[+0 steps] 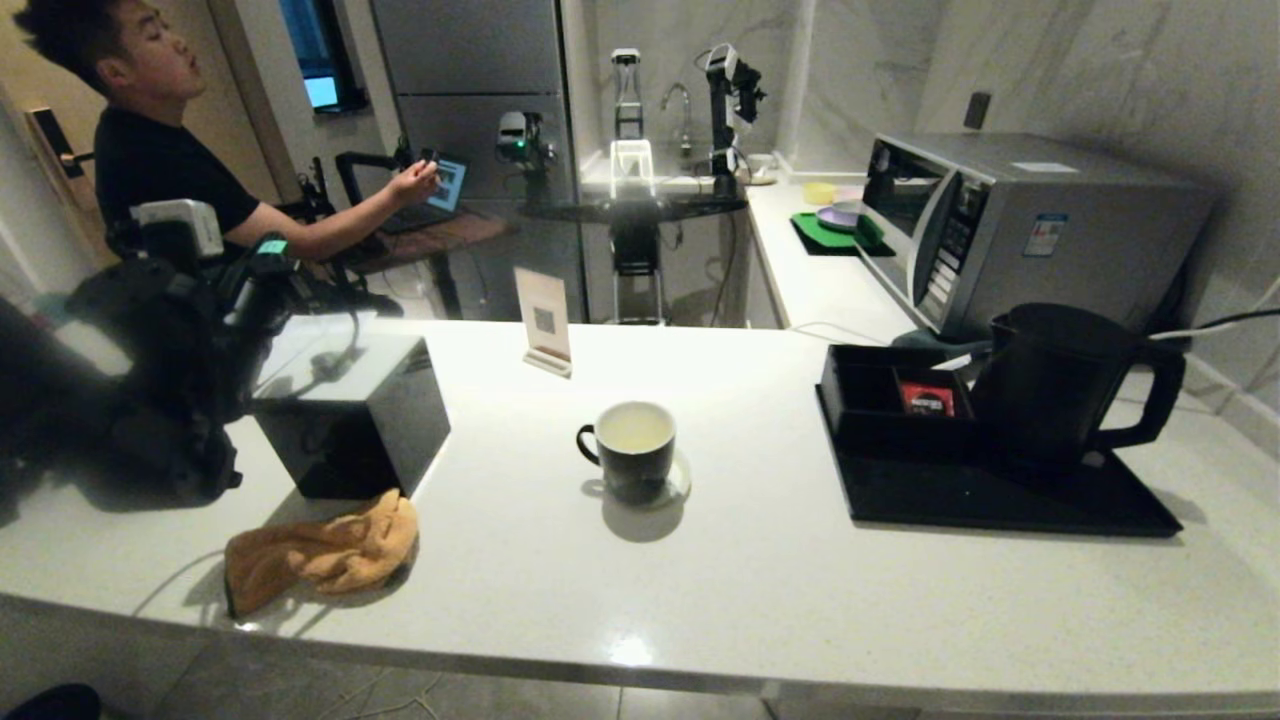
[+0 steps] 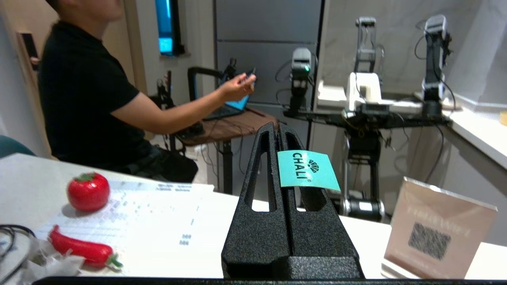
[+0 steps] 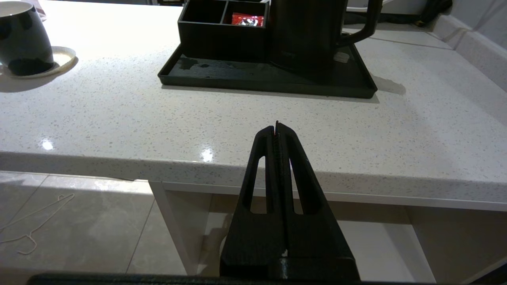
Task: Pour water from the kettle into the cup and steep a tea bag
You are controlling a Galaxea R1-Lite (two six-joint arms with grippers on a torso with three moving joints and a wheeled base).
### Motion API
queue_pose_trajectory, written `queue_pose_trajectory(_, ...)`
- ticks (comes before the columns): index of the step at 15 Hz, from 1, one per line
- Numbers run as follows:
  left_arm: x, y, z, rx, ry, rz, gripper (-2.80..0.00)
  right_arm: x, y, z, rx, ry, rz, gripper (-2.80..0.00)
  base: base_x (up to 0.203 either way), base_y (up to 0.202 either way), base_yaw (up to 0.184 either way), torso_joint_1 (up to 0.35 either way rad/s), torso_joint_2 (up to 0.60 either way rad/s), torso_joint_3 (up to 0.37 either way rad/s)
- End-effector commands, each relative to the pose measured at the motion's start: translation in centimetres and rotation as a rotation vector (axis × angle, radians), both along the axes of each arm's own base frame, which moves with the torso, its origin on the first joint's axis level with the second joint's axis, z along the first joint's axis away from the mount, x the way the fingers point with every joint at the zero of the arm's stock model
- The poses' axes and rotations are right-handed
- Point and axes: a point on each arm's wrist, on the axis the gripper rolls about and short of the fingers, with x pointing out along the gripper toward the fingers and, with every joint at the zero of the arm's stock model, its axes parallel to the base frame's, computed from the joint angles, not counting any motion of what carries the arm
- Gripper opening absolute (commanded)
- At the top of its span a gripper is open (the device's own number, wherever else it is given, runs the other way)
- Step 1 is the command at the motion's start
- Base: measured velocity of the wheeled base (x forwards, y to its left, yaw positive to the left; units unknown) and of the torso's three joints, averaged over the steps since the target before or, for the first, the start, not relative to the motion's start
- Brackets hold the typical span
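While the left gripper (image 2: pixel 278 128) pinches a teal tea-bag tag (image 2: pixel 308 171), the cup (image 1: pixel 632 449) sits well apart.

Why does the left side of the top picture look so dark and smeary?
Head view: the dim left arm blocks the light there, while the counter glares near its front edge. Right wrist view: bright spots shine on the counter edge. Left wrist view: evenly lit, tea tag legible.

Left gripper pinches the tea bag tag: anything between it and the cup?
Yes: the glossy black box stands on the counter between the left gripper, shut on the tea bag tag, and the cup.
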Motion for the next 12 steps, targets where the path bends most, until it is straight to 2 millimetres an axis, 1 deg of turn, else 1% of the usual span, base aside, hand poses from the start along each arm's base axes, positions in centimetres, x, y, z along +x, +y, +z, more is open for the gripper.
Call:
queue_pose_trajectory(1,0.3,0.0,-0.6,-0.002,0.01,-0.001,-2.8,0.0,0.0,0.0,-0.001,-0.001,0.0,-2.8,0.0,0.0,0.0,0.0,0.0,0.0)
queue_pose_trajectory(6,0.6,0.0,-1.3,-0.003,0.027,-0.001,-2.8,0.0,0.0,0.0,-0.001,-0.001,-0.001,-2.8,0.0,0.0,0.0,0.0,0.0,0.0)
queue_pose_trajectory(12,0.2,0.1,-0.1,0.018,-0.001,0.066,-2.8,0.0,0.0,0.0,-0.001,0.001,0.0,-2.8,0.0,0.0,0.0,0.0,0.0,0.0)
